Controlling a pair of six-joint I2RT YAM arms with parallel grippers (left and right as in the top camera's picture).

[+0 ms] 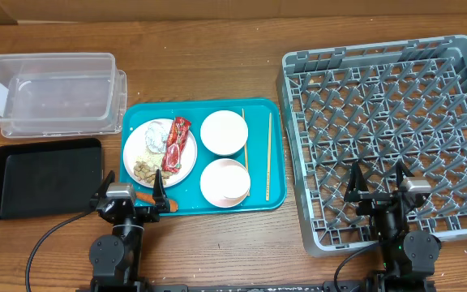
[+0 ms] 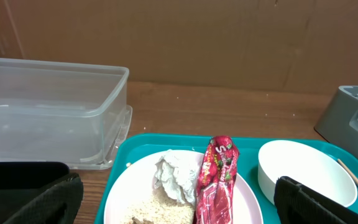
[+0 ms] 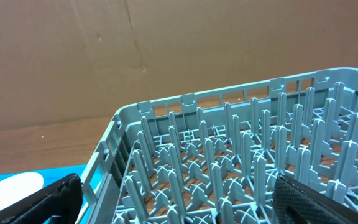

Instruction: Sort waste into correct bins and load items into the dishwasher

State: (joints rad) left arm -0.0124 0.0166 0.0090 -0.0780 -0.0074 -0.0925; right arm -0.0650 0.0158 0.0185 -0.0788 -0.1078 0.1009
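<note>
A round white plate point(image 1: 136, 139) lies on the teal serving tray point(image 1: 185, 112). It carries a red wrapper point(image 1: 174, 144), a crumpled white tissue and rice with brown bits point(image 1: 145, 166). An orange carrot point(image 1: 146, 197) lies at the tray's front left edge. Two white bowls point(image 1: 224, 132) point(image 1: 224, 182) and two chopsticks point(image 1: 268, 154) lie on the tray's right part. I cannot make out a cup. My left gripper point(image 1: 132, 191) is open just in front of the plate. In the left wrist view its jaws point(image 2: 179, 208) frame the wrapper point(image 2: 216, 180) and the tissue point(image 2: 176, 177). My right gripper point(image 1: 377, 182) is open over the grey dish rack's point(image 1: 396, 97) front left part, and its jaws point(image 3: 176, 202) hold nothing.
The clear tub point(image 1: 51, 93) stands at the back left, with the black tray point(image 1: 43, 177) in front of it. The rack's upright pegs point(image 3: 229, 155) fill the right wrist view. A wall of brown cardboard stands behind the table.
</note>
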